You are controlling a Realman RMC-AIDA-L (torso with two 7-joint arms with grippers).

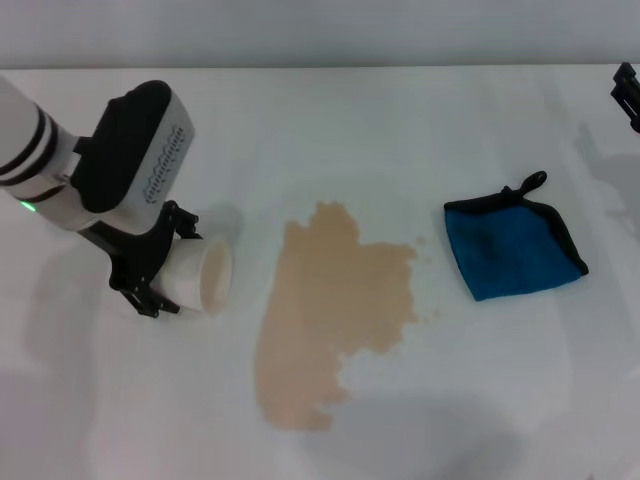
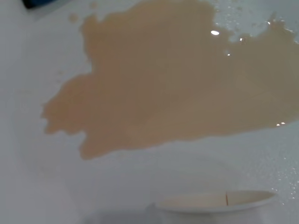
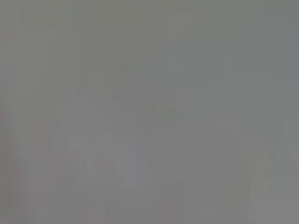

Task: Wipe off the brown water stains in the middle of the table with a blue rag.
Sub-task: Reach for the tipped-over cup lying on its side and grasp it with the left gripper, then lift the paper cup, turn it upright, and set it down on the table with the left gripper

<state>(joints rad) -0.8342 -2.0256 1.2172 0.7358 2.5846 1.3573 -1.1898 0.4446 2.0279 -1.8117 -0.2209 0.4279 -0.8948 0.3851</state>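
Note:
The brown water stains (image 1: 330,315) spread as one large tan blotch with ragged edges in the middle of the white table (image 1: 400,130); they fill most of the left wrist view (image 2: 173,79). The blue rag (image 1: 512,248) lies flat to the right of the stain, its black loop at the far corner. My left gripper (image 1: 165,270) is left of the stain, shut on a white paper cup (image 1: 203,277) that lies tipped with its mouth toward the stain. Only a black edge of my right gripper (image 1: 628,95) shows at the far right.
The cup's rim (image 2: 215,200) shows in the left wrist view, near the stain. A blue corner of the rag (image 2: 39,3) shows at that view's edge. The right wrist view shows only plain grey.

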